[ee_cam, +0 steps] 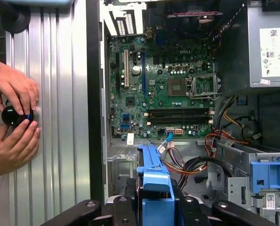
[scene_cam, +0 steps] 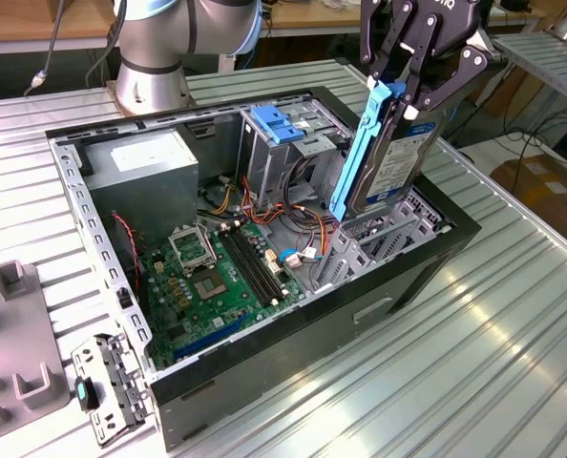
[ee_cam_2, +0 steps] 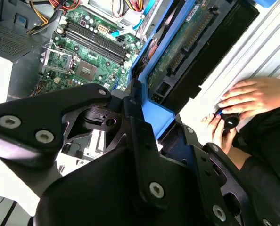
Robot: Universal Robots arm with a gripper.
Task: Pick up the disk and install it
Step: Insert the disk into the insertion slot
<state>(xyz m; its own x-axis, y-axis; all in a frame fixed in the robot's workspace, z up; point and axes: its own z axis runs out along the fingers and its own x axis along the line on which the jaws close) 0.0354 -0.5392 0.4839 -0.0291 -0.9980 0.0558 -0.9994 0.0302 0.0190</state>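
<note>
The fingers [scene_cam: 398,59] clamp the disk [scene_cam: 390,162] by its upper end; its long axis hangs near vertical (tilted slightly); its lower end sits at the mouth of the drive bay [scene_cam: 384,243].

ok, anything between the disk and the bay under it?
Nothing visible. The gripper holds the disk upright, with its lower end right at the open top of the metal bay. The orange and red cables lie beside the bay, toward the motherboard, not under the disk.
</note>
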